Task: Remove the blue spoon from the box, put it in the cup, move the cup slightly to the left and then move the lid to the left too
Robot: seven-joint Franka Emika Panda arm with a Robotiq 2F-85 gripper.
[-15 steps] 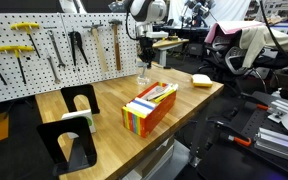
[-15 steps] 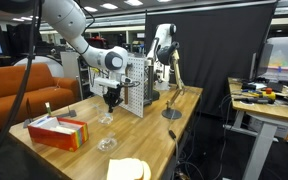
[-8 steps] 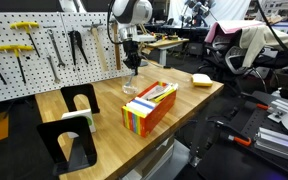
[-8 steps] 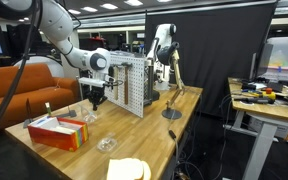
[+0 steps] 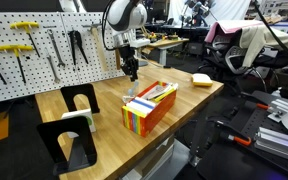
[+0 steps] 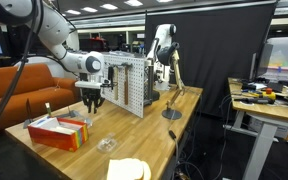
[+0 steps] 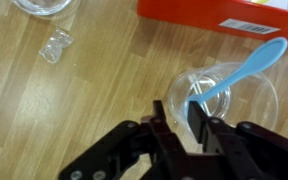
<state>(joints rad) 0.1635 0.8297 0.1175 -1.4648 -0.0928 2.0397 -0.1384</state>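
Wrist view: gripper (image 7: 182, 112) comes in from the bottom edge. Jaws are partly open, one finger (image 7: 162, 112) outside and one inside the near wall of the clear cup (image 7: 229, 95). Cup stands upright on the wooden table (image 7: 94, 95). Blue spoon (image 7: 242, 68) is in the cup, bowl end up and leaning over the far rim towards the box (image 7: 199, 15). Only the orange-red edge of the box shows here, just beyond the cup, not touching it.

Further left on the table: a small clear piece (image 7: 54, 45). Beyond it, a clear round rim (image 7: 39, 5) is cut off by the top edge. Can't tell which of the two is the lid.

In an exterior view the gripper (image 5: 131, 72) hangs straight down over the cup (image 5: 132, 90), just behind the rainbow-striped box (image 5: 149, 108). A yellow sponge (image 5: 201, 80) lies well apart, near the table's far corner. Two black stands (image 5: 74, 120) sit at the near end. A pegboard (image 5: 44, 45) with hand tools runs behind the table.

In an exterior view the gripper (image 6: 91, 103) is low, beside the box (image 6: 59, 132). The cup is too faint to make out here. A shallow clear lid (image 6: 107, 144) lies on the table nearer the camera, apart from the box.
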